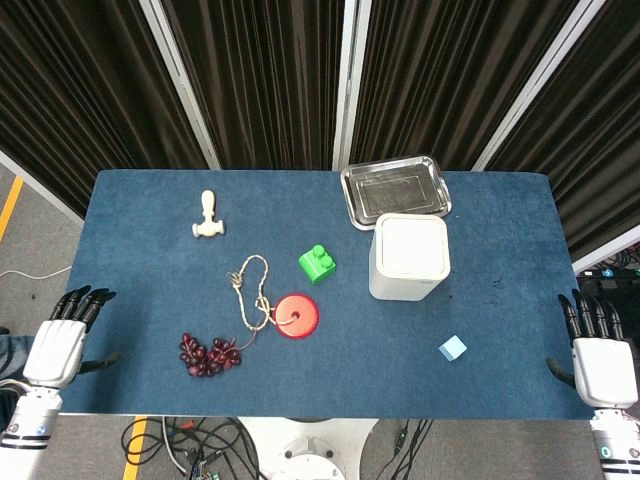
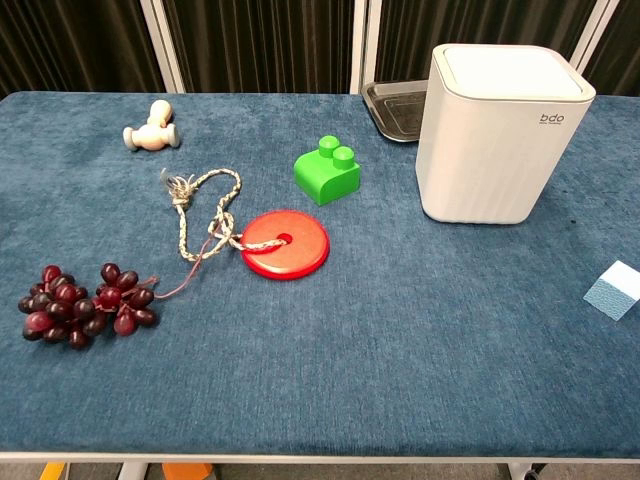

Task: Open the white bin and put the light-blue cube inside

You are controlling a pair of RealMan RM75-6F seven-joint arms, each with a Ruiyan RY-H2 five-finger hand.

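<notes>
Both my hands hang off the near table corners, left hand and right hand, fingers spread, holding nothing. Cube lies near my right, apart from the bin beyond it, lid down. Best: right hand to the lid first, press or lift it squarely, then fetch the cube. Tray sits just behind.

A big table with a soft dark-blue top stands in front of black curtains with white poles between them. The floor is grey with a yellow stripe. Cables lie underneath.
</notes>
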